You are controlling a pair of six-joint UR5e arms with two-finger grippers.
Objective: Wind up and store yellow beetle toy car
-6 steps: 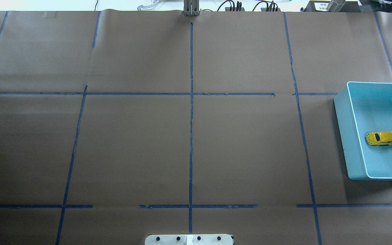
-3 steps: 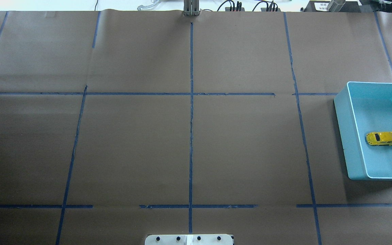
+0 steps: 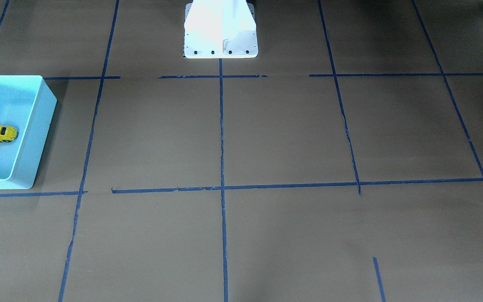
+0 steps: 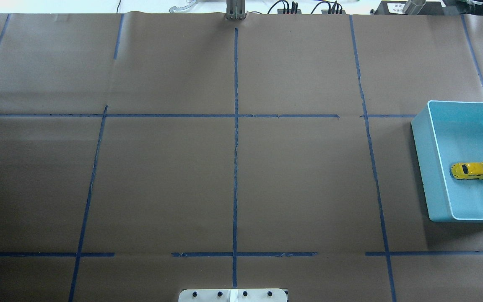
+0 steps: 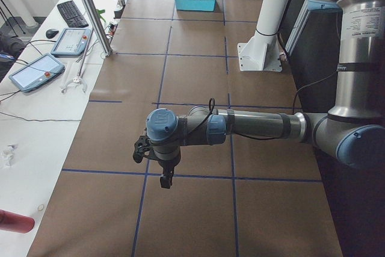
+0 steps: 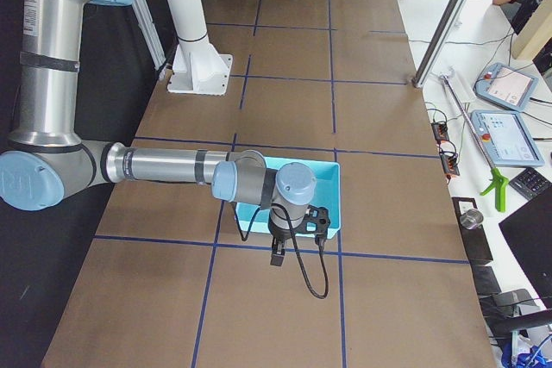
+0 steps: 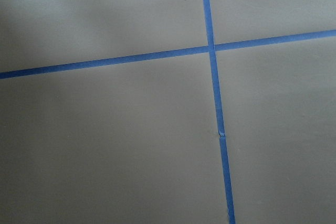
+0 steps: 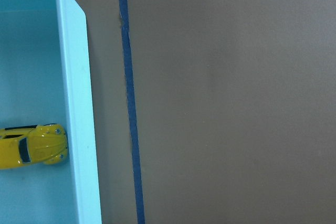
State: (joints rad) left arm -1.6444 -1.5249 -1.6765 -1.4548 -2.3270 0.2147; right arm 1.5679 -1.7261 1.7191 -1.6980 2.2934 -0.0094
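Left gripper [image 5: 165, 180]: seen only from the side camera, so can't tell the jaw gap, but holding nothing. It hangs off the near arm, pointing down above the brown paper-covered table [image 4: 162, 184], by a crossing of blue tape lines [image 7: 212, 49].

Right gripper [image 6: 278, 256]: same, jaw state can't be read, holding nothing. It points down, above the table at the edge of the light blue rectangular plastic bin [image 4: 421, 167].

The small yellow beetle-shaped toy car [image 4: 471, 171] sits on the bin floor, one end just beside that wall [image 8: 79, 129].
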